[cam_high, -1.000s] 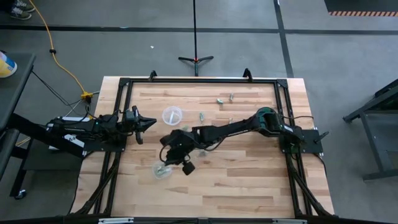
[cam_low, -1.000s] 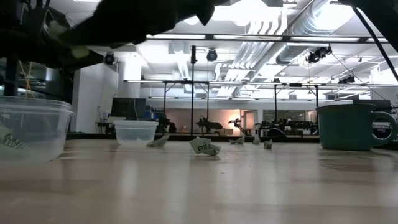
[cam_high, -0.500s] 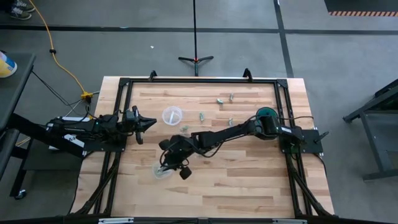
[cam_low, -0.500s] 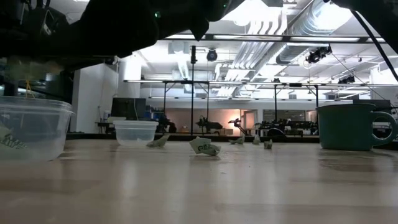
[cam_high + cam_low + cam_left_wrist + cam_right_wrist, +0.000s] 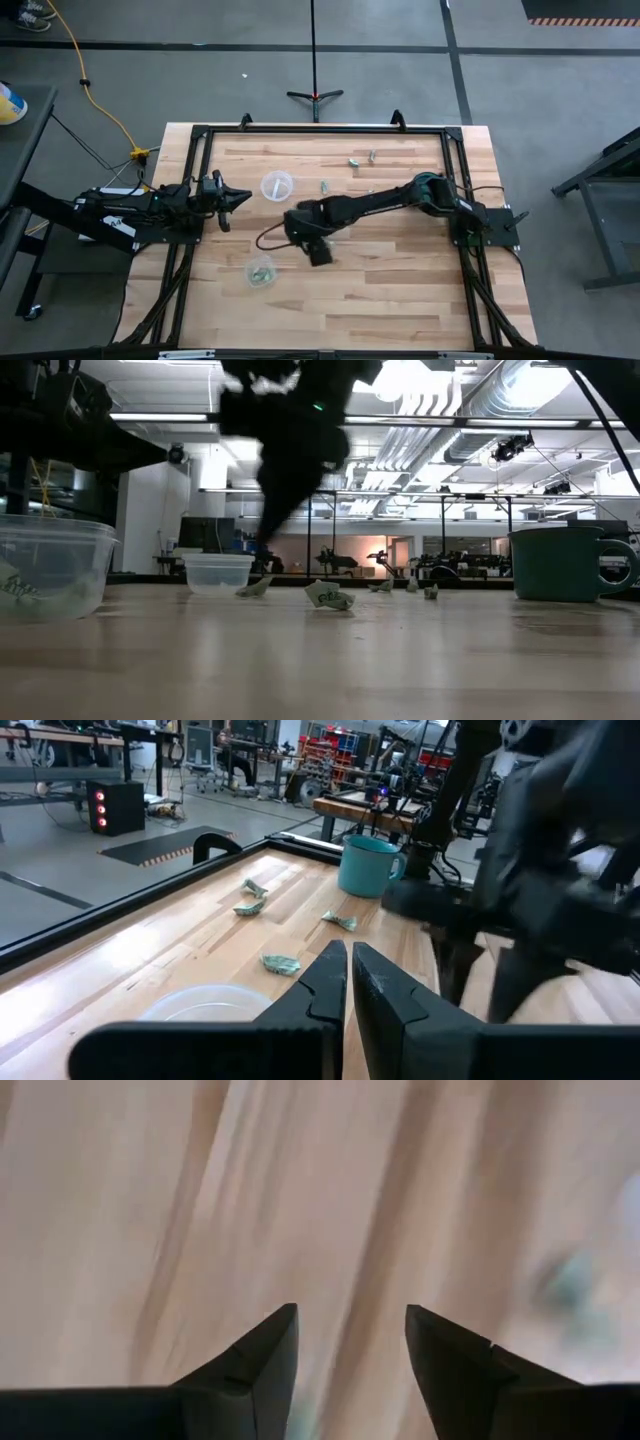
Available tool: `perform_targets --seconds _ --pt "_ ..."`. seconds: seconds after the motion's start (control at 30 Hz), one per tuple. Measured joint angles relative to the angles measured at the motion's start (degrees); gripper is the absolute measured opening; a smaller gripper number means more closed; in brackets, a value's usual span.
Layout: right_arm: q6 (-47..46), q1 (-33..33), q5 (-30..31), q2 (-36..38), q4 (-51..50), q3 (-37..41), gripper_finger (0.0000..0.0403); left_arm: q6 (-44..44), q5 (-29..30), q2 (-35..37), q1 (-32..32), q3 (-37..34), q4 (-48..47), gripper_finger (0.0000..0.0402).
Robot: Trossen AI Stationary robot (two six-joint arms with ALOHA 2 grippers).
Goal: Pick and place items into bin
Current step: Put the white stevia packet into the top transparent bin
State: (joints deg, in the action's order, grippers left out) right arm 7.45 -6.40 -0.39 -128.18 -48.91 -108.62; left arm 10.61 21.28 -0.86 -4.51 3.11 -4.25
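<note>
Several small pale green-grey items lie loose on the wooden table's far half; the low view shows one of them up close. A clear bin near the table's middle holds a few such pieces. A second clear tub stands farther back. My right gripper hovers to the right of the two tubs, pointing down. In its wrist view the right gripper is open over bare wood with nothing between the fingers. My left gripper waits shut at the table's left edge.
A teal mug stands by the right arm's base at the table's right. A black frame runs around the table. Bare wood lies along the near half of the table.
My right gripper has left its place over the near clear bin and gone down and toward the table's far right, and now hangs to the right of the two tubs. The bin and the loose items have stayed where they were.
</note>
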Motion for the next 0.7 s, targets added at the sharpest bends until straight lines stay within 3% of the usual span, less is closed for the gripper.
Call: perform_targets --seconds 0.17,0.4,0.7 --pt "-3.0 0.4 -2.7 0.2 -8.3 2.7 0.0175 0.0 0.0 0.0 0.0 0.0 0.0 0.0056" --pt "-3.0 1.2 -3.4 0.1 -1.9 9.9 0.0172 0.0 0.0 0.0 0.0 0.0 0.0 0.0056" --pt "-4.6 1.2 -4.7 0.2 -0.6 11.0 0.0154 0.0 0.0 0.0 0.0 0.0 0.0 0.0056"
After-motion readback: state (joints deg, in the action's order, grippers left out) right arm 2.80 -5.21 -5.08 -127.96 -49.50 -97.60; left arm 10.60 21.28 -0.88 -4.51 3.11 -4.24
